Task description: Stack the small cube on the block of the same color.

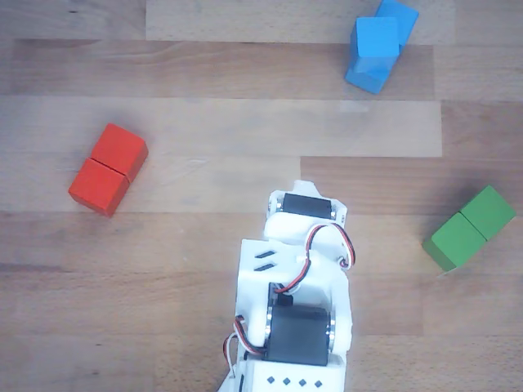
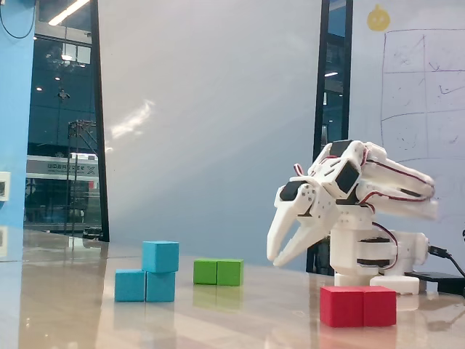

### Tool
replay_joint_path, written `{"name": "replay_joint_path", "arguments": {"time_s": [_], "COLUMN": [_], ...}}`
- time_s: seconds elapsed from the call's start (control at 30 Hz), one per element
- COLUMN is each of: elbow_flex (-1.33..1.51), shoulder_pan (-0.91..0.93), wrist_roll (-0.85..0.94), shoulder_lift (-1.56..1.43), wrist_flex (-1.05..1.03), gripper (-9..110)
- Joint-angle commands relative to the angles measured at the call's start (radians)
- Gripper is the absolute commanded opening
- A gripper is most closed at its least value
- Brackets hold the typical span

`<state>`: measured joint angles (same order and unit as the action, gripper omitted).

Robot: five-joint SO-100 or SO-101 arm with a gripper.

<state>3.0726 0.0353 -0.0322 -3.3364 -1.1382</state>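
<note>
The small bright-blue cube [image 1: 376, 37] sits on top of two blue cubes side by side at the far side of the table in the other view. In the fixed view the cube [image 2: 160, 256] rests upright on the right one of the two [image 2: 131, 286], at the left. My gripper [image 2: 280, 252] hangs above the table, well to the right of the stack. Its jaws are shut and hold nothing. In the other view only the white arm [image 1: 298, 269] shows, at the bottom middle, with the fingertips hidden under it.
Two red cubes lie side by side left of the arm, and show in the foreground of the fixed view [image 2: 358, 305]. Two green cubes lie side by side to the right, and show behind the blue stack in the fixed view [image 2: 218, 272]. The arm's base [image 2: 367, 254] stands at right.
</note>
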Motion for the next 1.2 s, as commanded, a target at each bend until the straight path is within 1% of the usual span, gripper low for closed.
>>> {"name": "replay_joint_path", "arguments": {"time_s": [0.0,1.17], "elbow_flex": [0.002,0.000], "shoulder_pan": [0.008,0.017], "wrist_roll": [-0.005,-0.014], "shoulder_lift": [-0.112,-0.114], "wrist_flex": [-0.064,-0.077], "gripper": [1,1]}}
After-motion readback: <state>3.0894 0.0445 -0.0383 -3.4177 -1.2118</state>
